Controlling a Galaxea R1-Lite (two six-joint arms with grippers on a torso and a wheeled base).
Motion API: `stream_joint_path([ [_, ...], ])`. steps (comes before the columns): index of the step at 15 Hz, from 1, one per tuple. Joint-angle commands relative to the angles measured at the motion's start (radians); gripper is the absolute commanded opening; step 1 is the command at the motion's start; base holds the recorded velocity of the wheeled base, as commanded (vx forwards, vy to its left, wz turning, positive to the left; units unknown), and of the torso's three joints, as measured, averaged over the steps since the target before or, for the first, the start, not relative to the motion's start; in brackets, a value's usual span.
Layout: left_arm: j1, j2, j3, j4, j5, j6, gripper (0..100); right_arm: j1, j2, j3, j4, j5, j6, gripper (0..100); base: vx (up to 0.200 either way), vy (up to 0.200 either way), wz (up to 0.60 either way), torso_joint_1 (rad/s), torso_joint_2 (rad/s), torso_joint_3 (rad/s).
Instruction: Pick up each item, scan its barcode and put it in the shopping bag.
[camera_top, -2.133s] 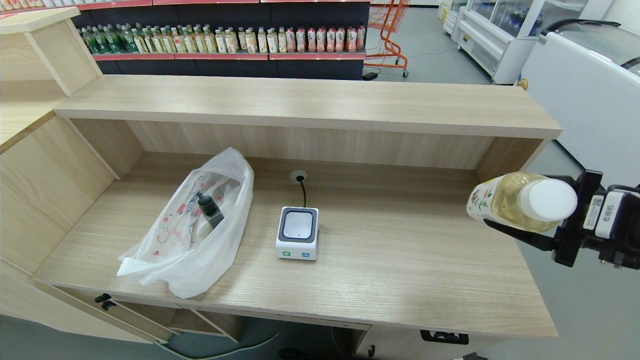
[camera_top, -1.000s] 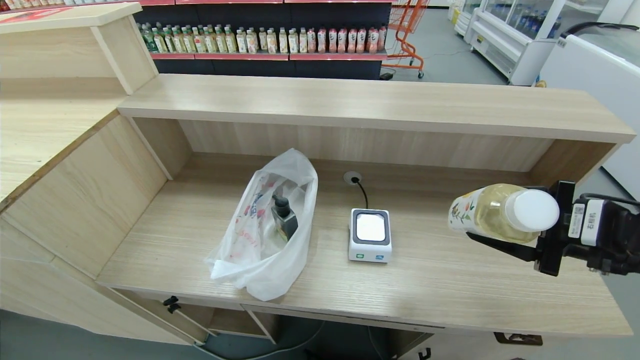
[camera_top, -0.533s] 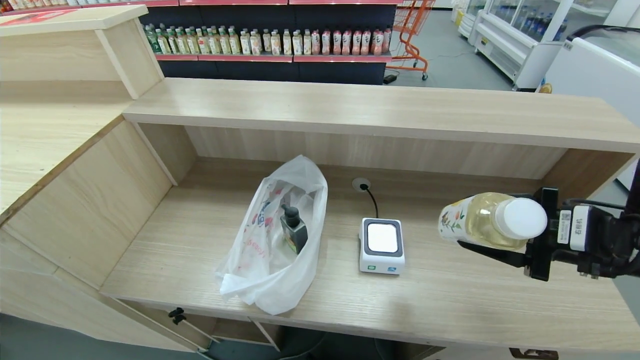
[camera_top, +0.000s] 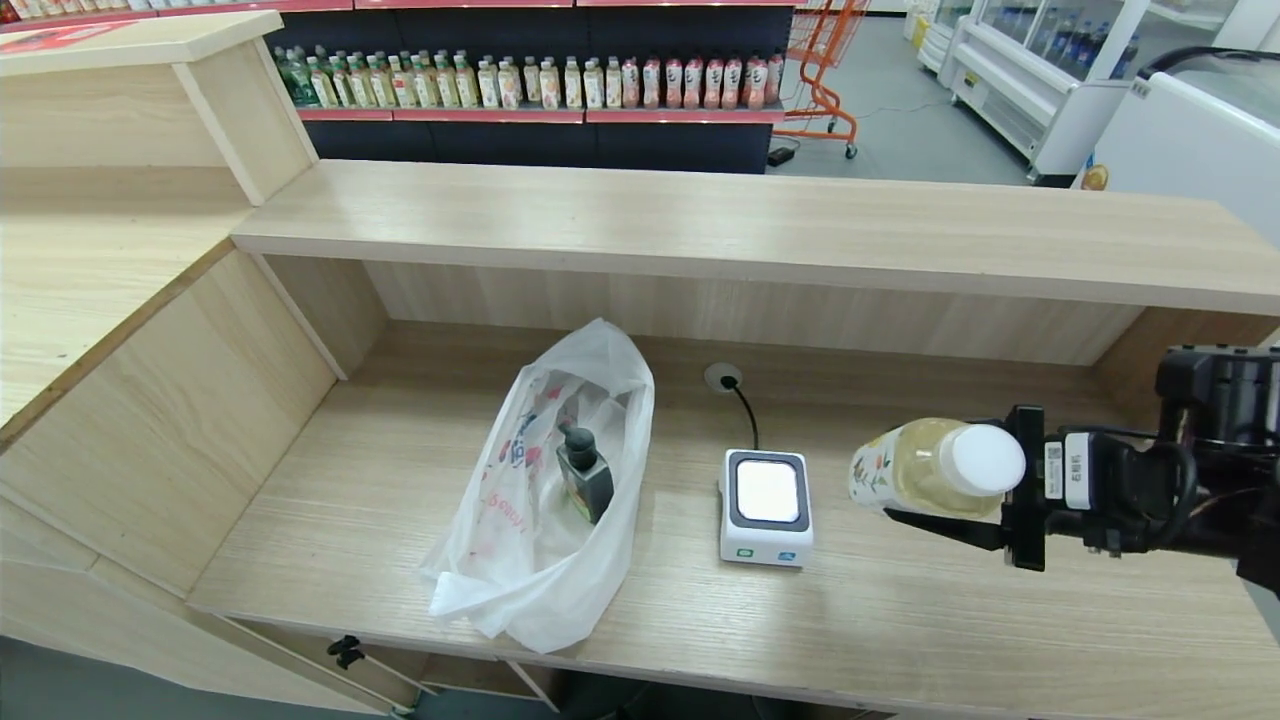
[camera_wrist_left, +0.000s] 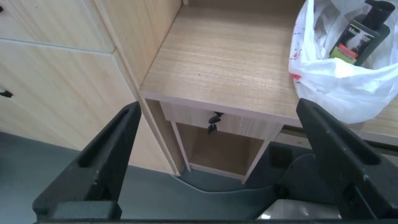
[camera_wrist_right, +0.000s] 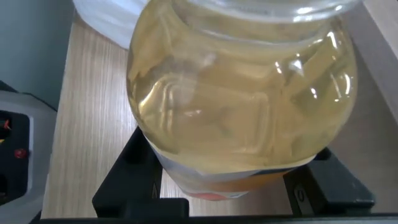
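1. Yellow-drink bottle (camera_top: 900, 462) lies sideways in right gripper (camera_top: 932, 492), jaws clamped on its body, cap toward wrist.
2. It hangs at 3 o'clock of scanner (camera_top: 767, 493); best to turn the label barcode down over the glass and keep low.
3. Shopping bag (camera_top: 500, 520) at scanner's 9 o'clock. Left gripper (camera_wrist_left: 219, 155) wide, holding nothing.

right arm reaches in from the right, forearm about level, right gripper (camera_top: 912, 480) pointing left, jaws clamped across the bottle (camera_top: 905, 462), cap end toward the wrist; left gripper (camera_wrist_left: 219, 111) hangs low, angled downward, jaws spread wide
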Motion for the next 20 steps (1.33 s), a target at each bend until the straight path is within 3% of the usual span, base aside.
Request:
stream_joint_path([
  [1, 0.000, 0.000, 0.000, 0.000, 0.000, 0.000, 100, -0.008, 0.068, -0.008, -0.003, 0.013, -0.026, 0, 0.000, 0.000, 0.00, 0.000, 0.00, 0.000],
  [6, 0.000, 0.000, 0.000, 0.000, 0.000, 0.000, 100, -0.021, 0.187, -0.064, -0.009, 0.042, -0.127, 0, 0.000, 0.000, 0.00, 0.000, 0.00, 0.000],
  [17, 0.000, 0.000, 0.000, 0.000, 0.000, 0.000, 100, 0.070, 0.398, -0.305, -0.012, 0.088, -0.135, 0, 0.000, 0.000, 0.00, 0.000, 0.00, 0.000],
  [20, 0.000, 0.000, 0.000, 0.000, 0.000, 0.000, 100, 0.096, 0.453, -0.310, -0.103, 0.088, -0.139, 0, 0.000, 0.000, 0.00, 0.000, 0.00, 0.000],
])
